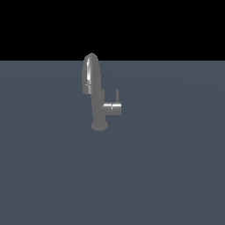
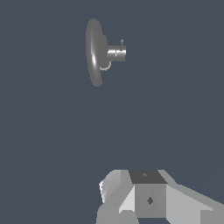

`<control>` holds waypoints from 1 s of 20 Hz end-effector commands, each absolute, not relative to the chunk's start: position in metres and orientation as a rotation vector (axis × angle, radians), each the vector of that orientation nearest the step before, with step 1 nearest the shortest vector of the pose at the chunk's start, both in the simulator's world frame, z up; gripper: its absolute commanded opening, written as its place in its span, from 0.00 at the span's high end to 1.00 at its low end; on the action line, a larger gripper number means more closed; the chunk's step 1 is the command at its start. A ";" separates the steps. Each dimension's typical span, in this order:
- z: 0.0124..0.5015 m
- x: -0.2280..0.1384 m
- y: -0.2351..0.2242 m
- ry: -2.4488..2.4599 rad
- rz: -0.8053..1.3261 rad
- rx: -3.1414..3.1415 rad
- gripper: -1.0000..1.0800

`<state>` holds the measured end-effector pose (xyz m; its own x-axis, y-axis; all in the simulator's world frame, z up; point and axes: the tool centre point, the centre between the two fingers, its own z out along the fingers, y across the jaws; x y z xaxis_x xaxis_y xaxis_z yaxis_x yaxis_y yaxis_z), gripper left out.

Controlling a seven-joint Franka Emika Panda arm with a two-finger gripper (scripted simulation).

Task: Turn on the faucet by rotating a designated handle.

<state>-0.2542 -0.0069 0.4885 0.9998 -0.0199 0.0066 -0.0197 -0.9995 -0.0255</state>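
- Nearest in the wrist view is my claw (image 2: 151, 199); only its blocky body shows, fingers hidden, so I cannot tell whether it is released or clenched, and it is well apart from the work
- Farther off, the faucet (image 1: 97, 99) stands upright on the tabletop (image 1: 167, 176); its handle (image 1: 117, 95), a thin upright pin on the side stub, looks rigid, smooth and slippery, best pushed near its tip
- The exterior view shows no arm; the wrist view foreshortens the pin (image 2: 122, 42) to a nub

Open floor (image 1: 167, 167) around faucet (image 1: 99, 105)
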 end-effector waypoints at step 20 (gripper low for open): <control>0.477 -0.204 -0.002 0.218 0.173 -2.982 1.00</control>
<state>-0.2114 -0.0026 0.4792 0.9874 -0.1192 -0.1043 -0.1316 -0.9838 -0.1216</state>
